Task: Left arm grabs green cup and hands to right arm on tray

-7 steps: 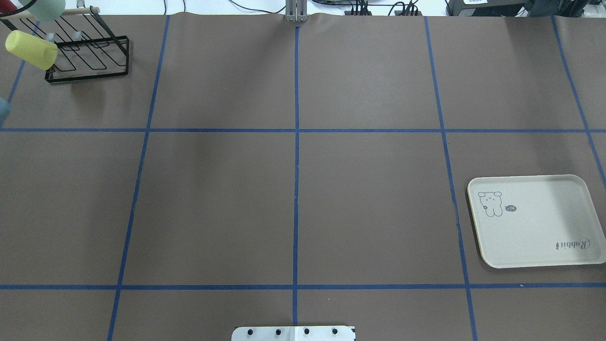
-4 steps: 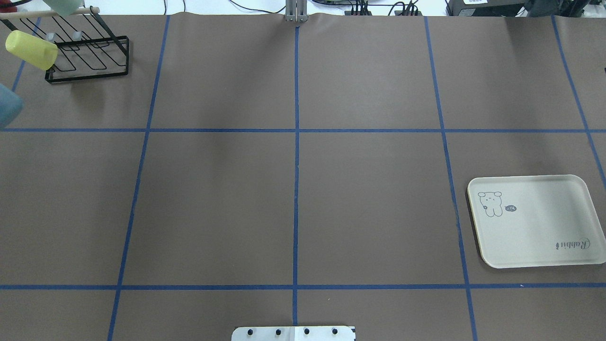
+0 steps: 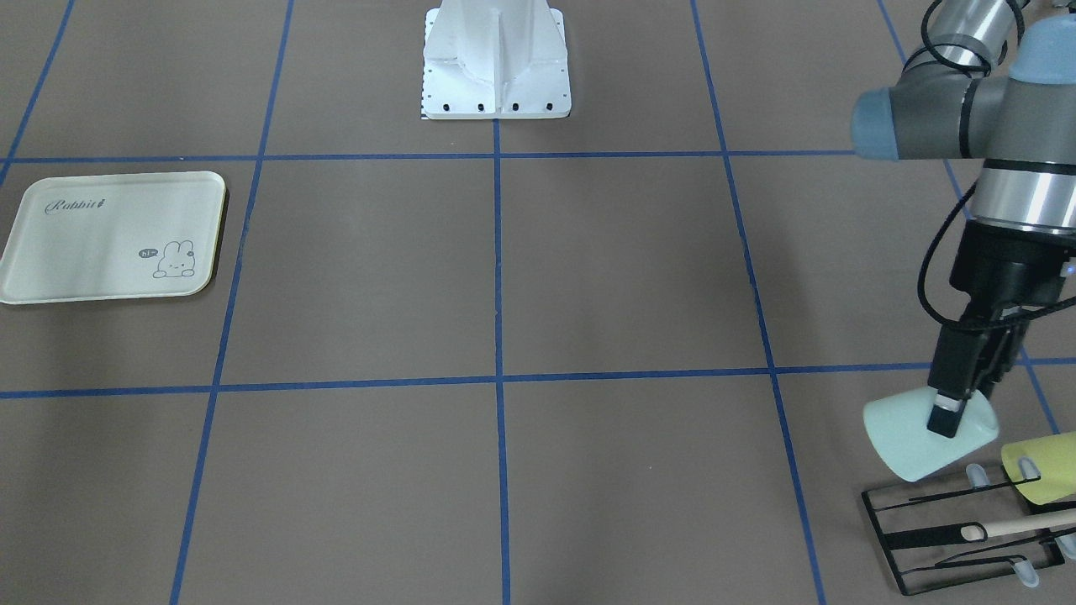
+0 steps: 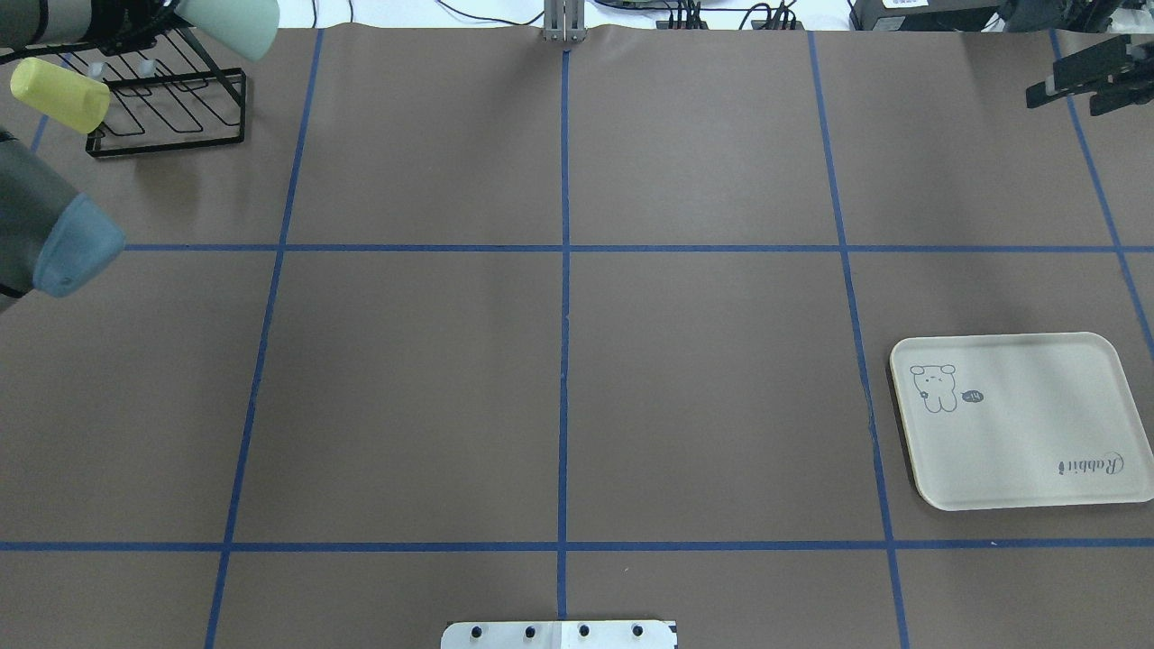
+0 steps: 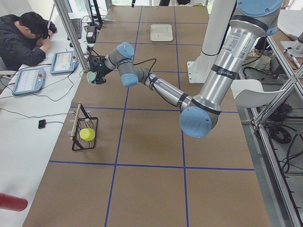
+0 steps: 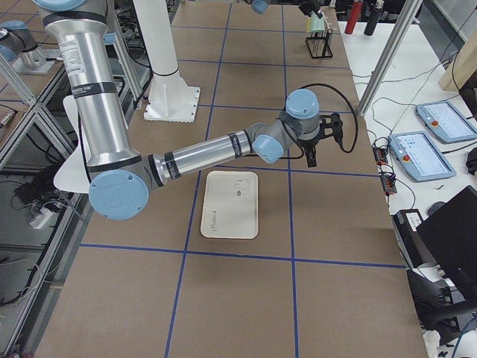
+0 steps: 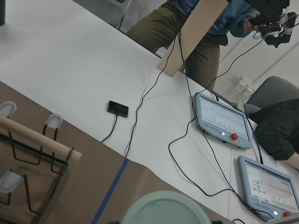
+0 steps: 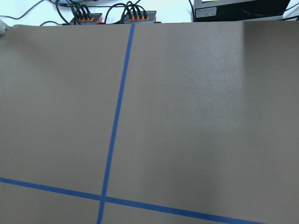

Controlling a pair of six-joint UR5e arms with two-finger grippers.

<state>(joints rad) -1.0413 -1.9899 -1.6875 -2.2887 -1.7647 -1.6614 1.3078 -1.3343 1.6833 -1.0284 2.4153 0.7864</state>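
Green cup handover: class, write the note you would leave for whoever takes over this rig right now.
Left gripper: jaws shut on the green cup, held tilted in air beside the black wire rack.
Right gripper: jaws open, holding nothing, apart from the tray.
Done: cup grabbed, off the rack; yellow-green cup sits on it.
Left: pass cup to right gripper, set it on tray.

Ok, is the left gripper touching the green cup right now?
Touching. In the front-facing view the left gripper clamps the green cup, one finger flat against its outer wall.
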